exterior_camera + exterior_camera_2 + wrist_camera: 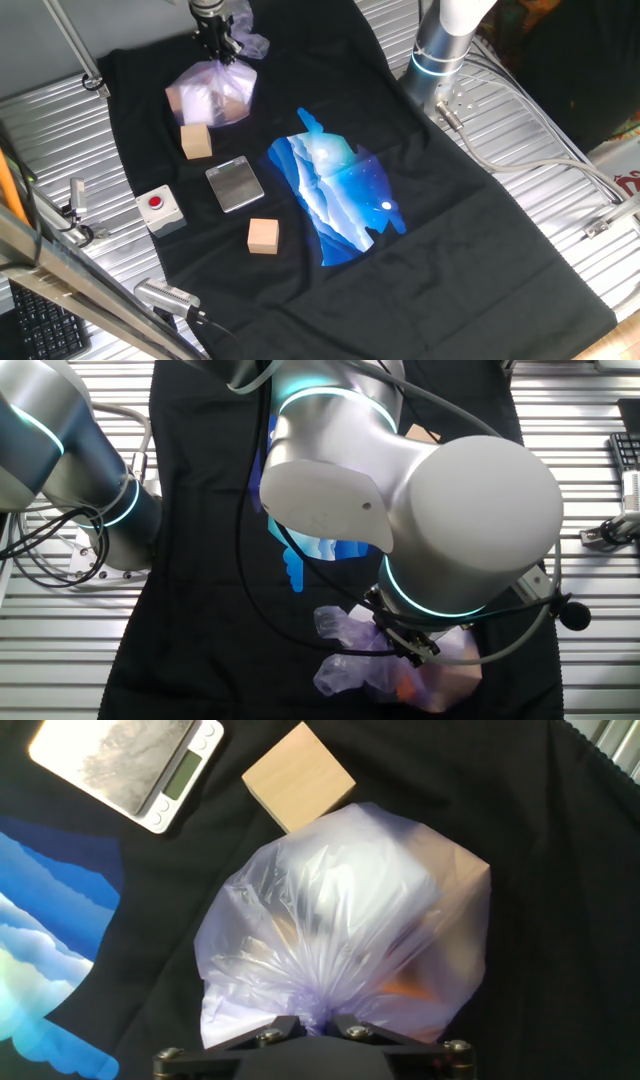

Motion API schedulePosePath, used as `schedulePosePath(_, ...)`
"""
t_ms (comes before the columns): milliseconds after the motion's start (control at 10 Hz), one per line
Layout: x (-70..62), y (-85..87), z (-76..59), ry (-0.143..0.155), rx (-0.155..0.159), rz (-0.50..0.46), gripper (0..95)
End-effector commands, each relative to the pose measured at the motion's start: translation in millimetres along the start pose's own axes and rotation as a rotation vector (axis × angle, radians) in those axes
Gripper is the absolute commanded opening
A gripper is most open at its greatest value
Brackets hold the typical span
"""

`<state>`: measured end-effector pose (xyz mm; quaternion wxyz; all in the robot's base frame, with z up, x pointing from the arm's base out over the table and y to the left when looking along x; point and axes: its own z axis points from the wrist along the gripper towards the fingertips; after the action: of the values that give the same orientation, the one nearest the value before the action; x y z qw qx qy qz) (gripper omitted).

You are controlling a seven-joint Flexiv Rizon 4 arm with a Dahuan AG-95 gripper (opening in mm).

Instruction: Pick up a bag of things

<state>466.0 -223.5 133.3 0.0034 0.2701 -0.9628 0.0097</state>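
Note:
The bag of things is a pale lavender crinkly plastic bag, lumpy with blocky contents, resting on the black cloth at the back left. My gripper stands right over its gathered neck and is shut on it. In the hand view the bag fills the middle and its twisted neck runs down between the two dark fingers. My gripper pinches that neck. In the other fixed view the bag shows under the arm's wrist, with the fingers mostly hidden.
A tan wooden cube lies just in front of the bag and shows in the hand view. A silvery scale plate, a second cube, a red-button box and a blue printed patch lie on the black cloth.

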Motion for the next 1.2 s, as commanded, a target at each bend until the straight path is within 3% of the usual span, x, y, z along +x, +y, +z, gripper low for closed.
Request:
schedulePosePath(100,-5.4,-2.7,-9.4,0.001,-0.005,0.003,0.0)
schedulePosePath(300,-17.9,-5.0,-47.4,-0.004,-0.013,0.012,0.0)
schedulePosePath(700,-21.4,0.3,-78.7,-0.009,-0.008,0.027,0.0)
schedulePosePath(900,-21.0,2.3,-84.1,-0.009,-0.008,0.028,0.0)
schedulePosePath(1000,-21.3,8.6,-101.1,-0.005,-0.007,0.032,0.0)
schedulePosePath(1200,-20.8,15.7,-116.8,0.000,-0.008,0.043,0.0)
